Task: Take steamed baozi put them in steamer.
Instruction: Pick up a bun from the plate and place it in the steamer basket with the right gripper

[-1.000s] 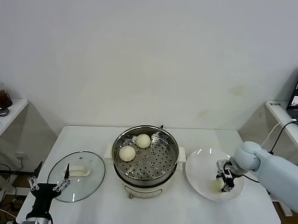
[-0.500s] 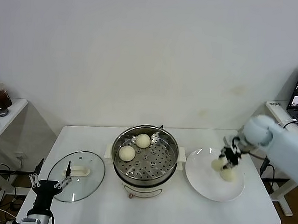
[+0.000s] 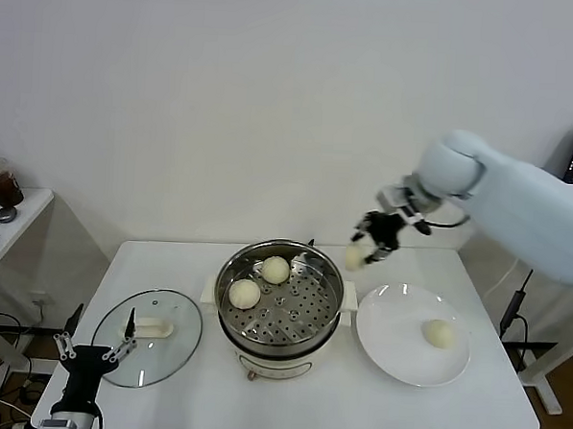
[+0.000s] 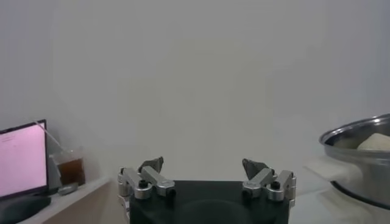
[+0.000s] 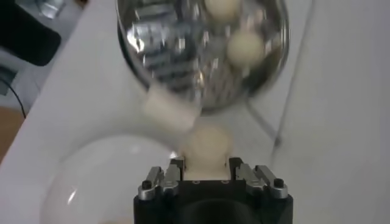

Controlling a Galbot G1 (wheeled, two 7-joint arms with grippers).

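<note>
Right gripper (image 3: pixel 366 246) above the steamer's (image 3: pixel 279 301) right rim, fingers clamped on one baozi (image 3: pixel 354 258). Two buns (image 3: pixel 245 293) inside the steamer, one on the plate (image 3: pixel 399 350) right of it. Left gripper (image 3: pixel 92 351) left of steamer, raised over counter (image 3: pixel 353 410) edge, fingers spread.

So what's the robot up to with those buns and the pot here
The right gripper has its jaws shut on a baozi and carries it in the air, just right of the steamer. Two baozi already lie on the steamer's perforated tray. One more baozi waits on the white plate. The glass lid lies on the table to the steamer's left. The left gripper sits open and idle near the lid.
</note>
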